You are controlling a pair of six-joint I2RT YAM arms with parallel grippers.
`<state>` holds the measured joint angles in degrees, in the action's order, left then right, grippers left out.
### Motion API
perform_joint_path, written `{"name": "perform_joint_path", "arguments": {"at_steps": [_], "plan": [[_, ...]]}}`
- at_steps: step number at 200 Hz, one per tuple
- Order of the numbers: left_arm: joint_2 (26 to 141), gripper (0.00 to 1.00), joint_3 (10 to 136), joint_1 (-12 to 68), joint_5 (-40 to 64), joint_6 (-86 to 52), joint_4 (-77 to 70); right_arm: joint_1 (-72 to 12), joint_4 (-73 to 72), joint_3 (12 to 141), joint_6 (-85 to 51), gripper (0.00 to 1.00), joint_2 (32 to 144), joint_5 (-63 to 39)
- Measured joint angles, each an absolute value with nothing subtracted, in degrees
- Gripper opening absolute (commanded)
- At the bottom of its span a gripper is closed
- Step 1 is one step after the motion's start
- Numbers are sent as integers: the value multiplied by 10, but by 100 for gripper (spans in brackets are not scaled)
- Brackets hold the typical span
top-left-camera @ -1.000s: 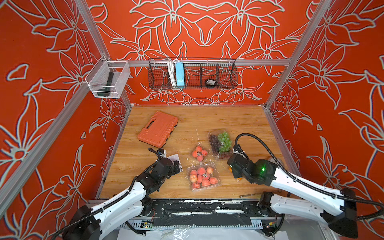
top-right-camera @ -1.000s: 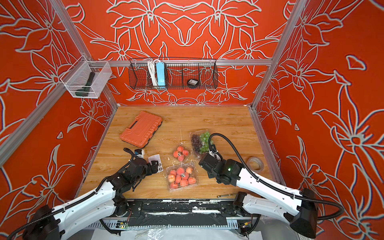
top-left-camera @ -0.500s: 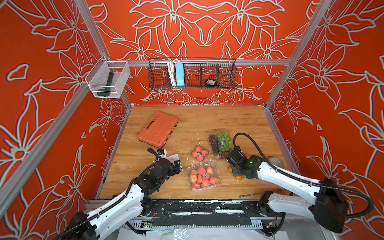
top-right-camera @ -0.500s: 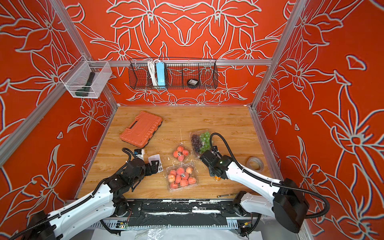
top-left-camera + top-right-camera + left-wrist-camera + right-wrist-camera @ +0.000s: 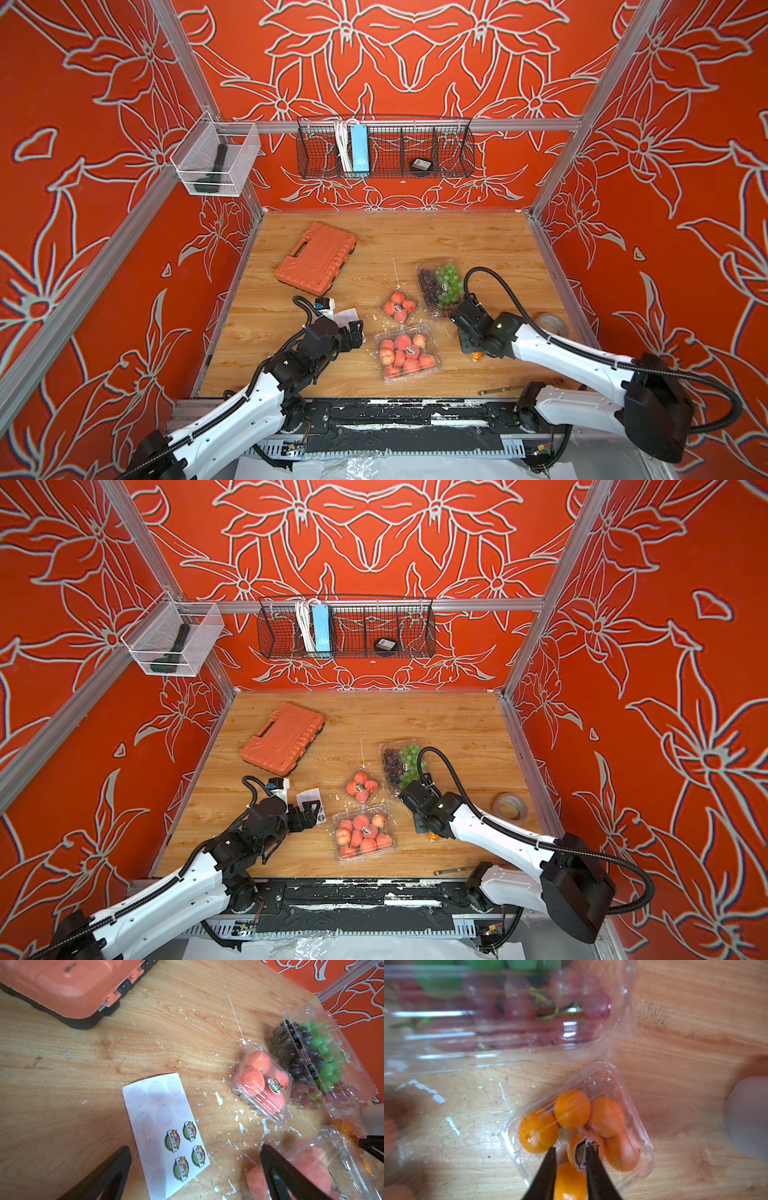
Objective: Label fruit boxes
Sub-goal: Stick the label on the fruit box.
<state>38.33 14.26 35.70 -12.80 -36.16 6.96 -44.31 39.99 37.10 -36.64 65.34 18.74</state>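
Since a second earlier, the right end effector (image 5: 571, 1148) had parted its jaws slightly over the small-orange box (image 5: 572, 1109) on the surface (image 5: 415, 237). The left end effector (image 5: 193, 1147) hung wide open above the sticker sheet (image 5: 164, 1126). Beyond lay the many-peach box (image 5: 405, 353), few-peach box (image 5: 398, 306), then grape box (image 5: 442, 282).

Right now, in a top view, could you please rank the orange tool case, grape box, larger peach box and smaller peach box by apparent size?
1. orange tool case
2. larger peach box
3. grape box
4. smaller peach box
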Motion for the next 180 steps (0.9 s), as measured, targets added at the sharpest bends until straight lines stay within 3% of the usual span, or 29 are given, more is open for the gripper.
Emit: {"name": "perform_joint_path", "arguments": {"at_steps": [10,31,46,128,135,152,166,180], "plan": [[383,98,142,357,-128,-362,69,-443,404,371,-366,44,639,188],[383,98,142,357,-128,-360,69,-443,406,365,-362,17,605,189],[381,98,142,357,-128,-360,69,-443,409,360,-366,3,594,192],[374,98,141,357,-129,-360,69,-443,411,368,-377,0,690,202],[374,98,141,357,-129,-360,69,-443,411,368,-378,11,687,202],[372,98,140,357,-129,-360,68,-443,413,368,-385,55,668,205],[371,98,138,357,-129,-360,66,-443,415,367,-384,68,645,206],[371,99,136,357,-131,-359,56,-443,419,367,-382,74,623,206]]}}
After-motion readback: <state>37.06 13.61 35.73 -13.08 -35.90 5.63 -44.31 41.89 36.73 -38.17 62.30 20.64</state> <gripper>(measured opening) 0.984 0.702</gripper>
